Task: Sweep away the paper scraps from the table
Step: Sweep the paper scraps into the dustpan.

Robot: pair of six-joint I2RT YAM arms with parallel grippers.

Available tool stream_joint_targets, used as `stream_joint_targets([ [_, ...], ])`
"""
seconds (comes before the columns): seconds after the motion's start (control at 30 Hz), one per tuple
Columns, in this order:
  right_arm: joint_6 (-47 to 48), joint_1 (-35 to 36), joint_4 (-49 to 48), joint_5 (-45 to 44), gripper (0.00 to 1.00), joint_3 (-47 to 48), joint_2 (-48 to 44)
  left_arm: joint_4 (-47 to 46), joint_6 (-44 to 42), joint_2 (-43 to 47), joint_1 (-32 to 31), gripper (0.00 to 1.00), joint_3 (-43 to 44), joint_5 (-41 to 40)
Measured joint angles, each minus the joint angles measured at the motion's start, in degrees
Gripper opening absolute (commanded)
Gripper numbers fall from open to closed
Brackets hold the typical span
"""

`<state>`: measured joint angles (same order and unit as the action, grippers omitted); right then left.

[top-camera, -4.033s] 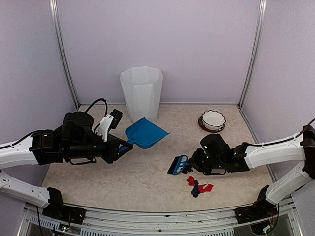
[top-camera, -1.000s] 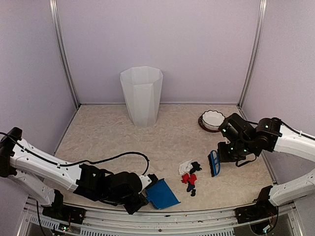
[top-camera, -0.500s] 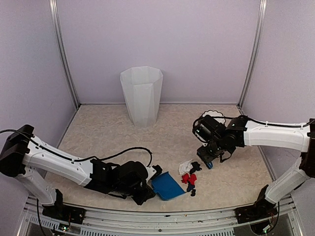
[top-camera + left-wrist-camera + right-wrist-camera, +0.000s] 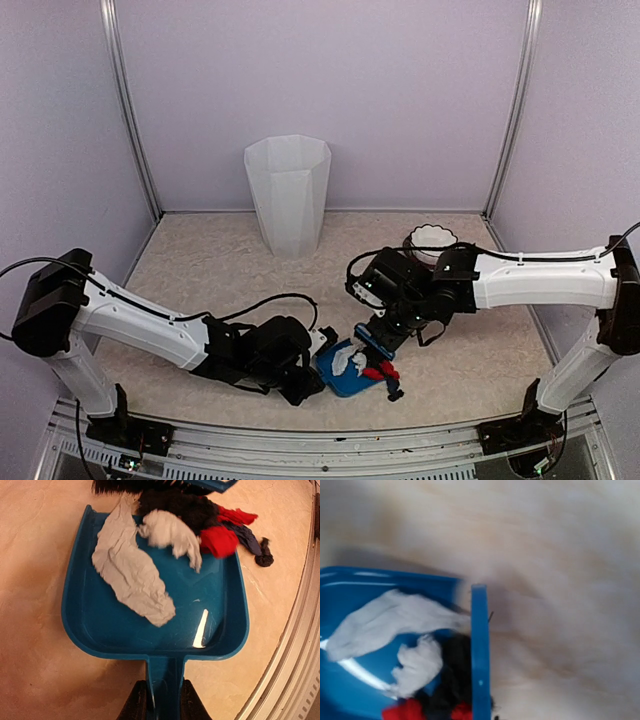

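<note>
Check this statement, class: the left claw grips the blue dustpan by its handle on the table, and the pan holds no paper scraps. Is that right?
No. The left claw does grip the blue dustpan by its handle on the table, but the pan is not empty: the left wrist view shows white paper scraps lying inside it.

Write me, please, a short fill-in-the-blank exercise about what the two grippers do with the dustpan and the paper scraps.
1. The left gripper is shut on the ____ of the blue dustpan.
2. The right gripper holds the ____ at the dustpan's open edge.
3. The largest of the paper scraps inside the dustpan is ____ in colour.
4. One dark scrap lies ____ the dustpan, on the table.
Missing words: handle; brush; white; outside.
</note>
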<state>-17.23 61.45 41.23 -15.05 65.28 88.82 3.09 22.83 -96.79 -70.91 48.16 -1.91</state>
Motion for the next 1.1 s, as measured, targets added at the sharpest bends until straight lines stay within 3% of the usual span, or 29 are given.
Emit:
stream_joint_targets([
  [0.27,-2.5,4.0,0.9,2.8,0.0,2.8,-0.2,-2.6,-0.4,-0.3,0.2,0.0,-0.7,0.5],
  [0.77,-15.1,4.0,10.8,-11.6,0.0,3.7,-7.5,-3.0,0.2,9.1,-1.7,0.0,-9.6,0.3],
  [1.1,-23.4,4.1,16.5,-6.9,0.0,-3.0,-8.5,1.9,3.7,11.9,-6.1,0.0,-9.8,-1.8],
])
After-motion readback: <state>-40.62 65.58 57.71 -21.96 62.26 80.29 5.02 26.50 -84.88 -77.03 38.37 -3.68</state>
